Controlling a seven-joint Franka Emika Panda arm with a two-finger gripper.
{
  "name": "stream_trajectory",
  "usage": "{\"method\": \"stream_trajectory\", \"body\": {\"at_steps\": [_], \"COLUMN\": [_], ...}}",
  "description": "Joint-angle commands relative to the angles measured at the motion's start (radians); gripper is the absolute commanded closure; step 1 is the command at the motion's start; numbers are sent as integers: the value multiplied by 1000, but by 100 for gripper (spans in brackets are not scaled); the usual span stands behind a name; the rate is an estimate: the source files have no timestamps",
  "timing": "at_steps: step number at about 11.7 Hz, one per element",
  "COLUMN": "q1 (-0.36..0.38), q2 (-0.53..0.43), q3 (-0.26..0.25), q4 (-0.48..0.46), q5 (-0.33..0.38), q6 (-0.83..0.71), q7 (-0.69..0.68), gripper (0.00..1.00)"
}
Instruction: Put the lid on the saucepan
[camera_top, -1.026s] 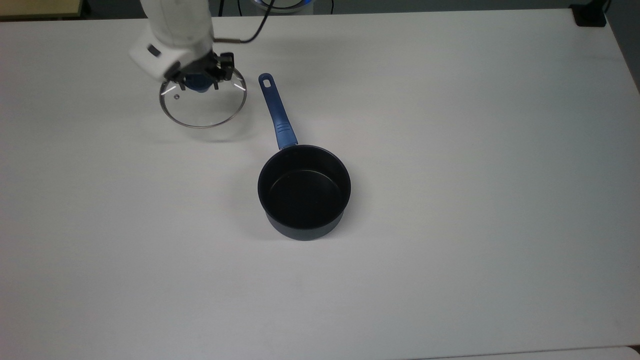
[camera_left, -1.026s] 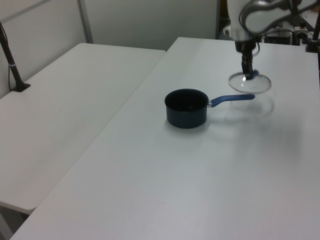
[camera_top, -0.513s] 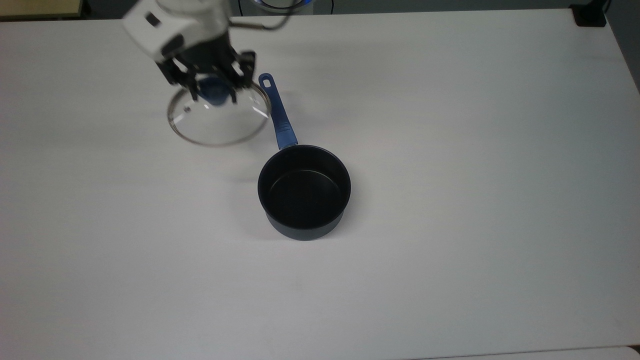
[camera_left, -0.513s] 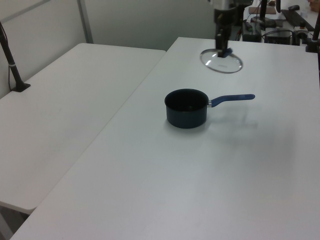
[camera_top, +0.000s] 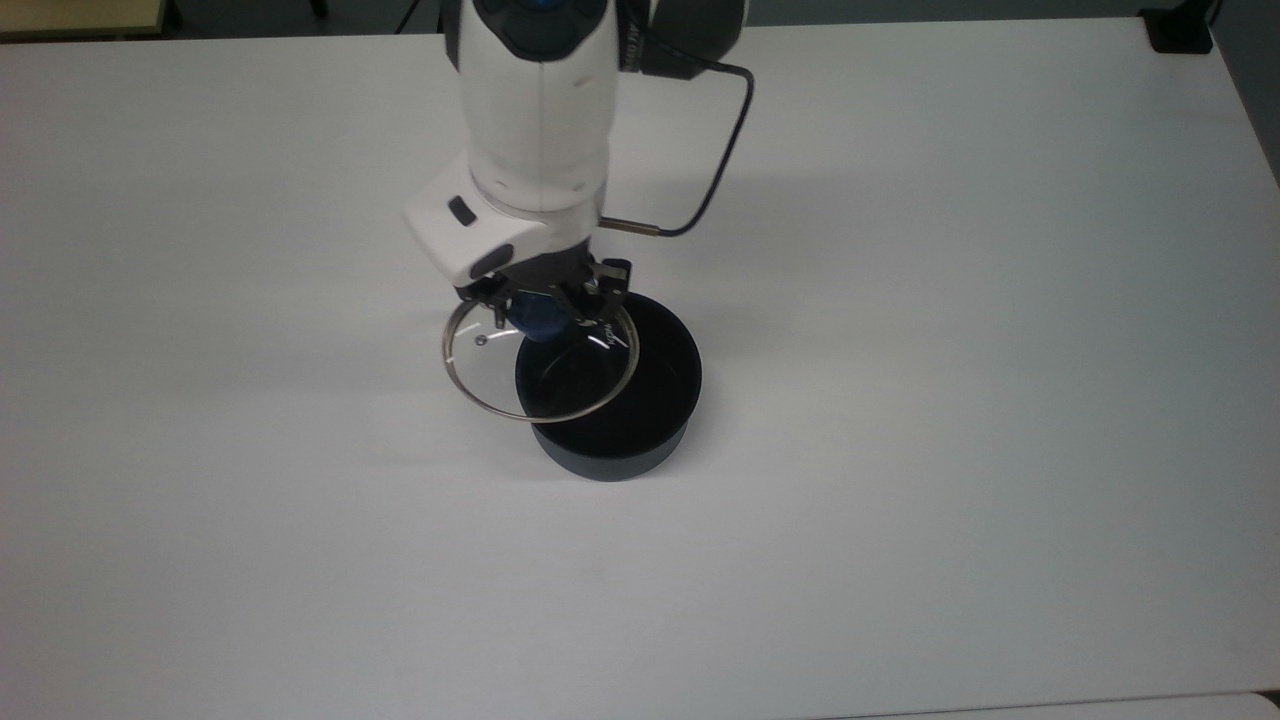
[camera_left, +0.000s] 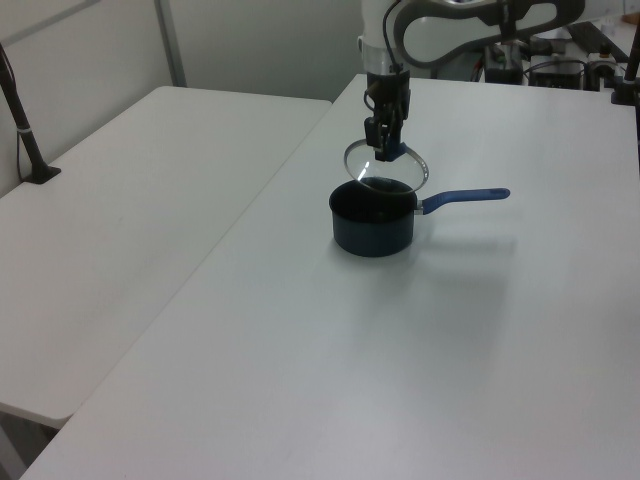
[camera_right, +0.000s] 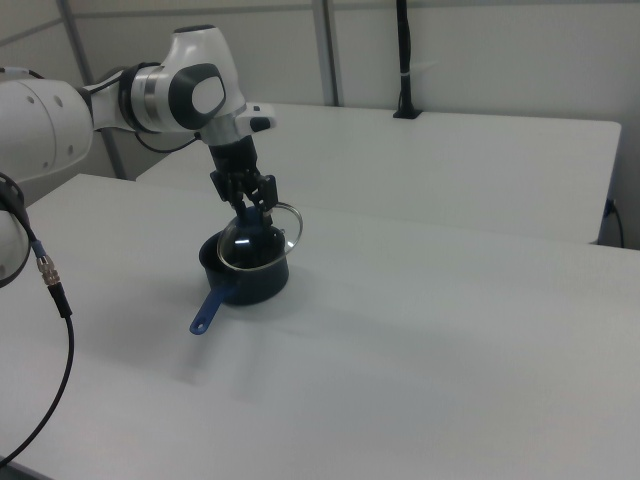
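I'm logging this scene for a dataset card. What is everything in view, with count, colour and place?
lid: one, clear glass with metal rim and blue knob, held tilted above the saucepan, offset toward the top view's left.
saucepan: one, black with blue handle, standing open on the table.
table: one, white, under the saucepan.
second table: one, white, on the left view's left.
black post: one, standing on the second table.
arm: one, white, reaching over the saucepan.
claw: one, black, shut on the lid's knob.
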Motion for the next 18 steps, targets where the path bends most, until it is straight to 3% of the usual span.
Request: {"method": "stream_trajectory", "body": {"at_steps": [1, 5, 11, 12, 13, 18], "q1": [12, 18, 20, 21, 21, 24], "q2": [14, 35, 56, 58, 63, 49], "q3": [13, 16, 19, 20, 20, 19], "q4": [36, 34, 34, 28, 23, 4], "q5": [68, 128, 139, 138, 139, 127], "q6": [-10, -16, -4, -4, -2, 7], "q7": [95, 196, 244, 241, 243, 243], "gripper": [88, 88, 86, 65, 1, 0]}}
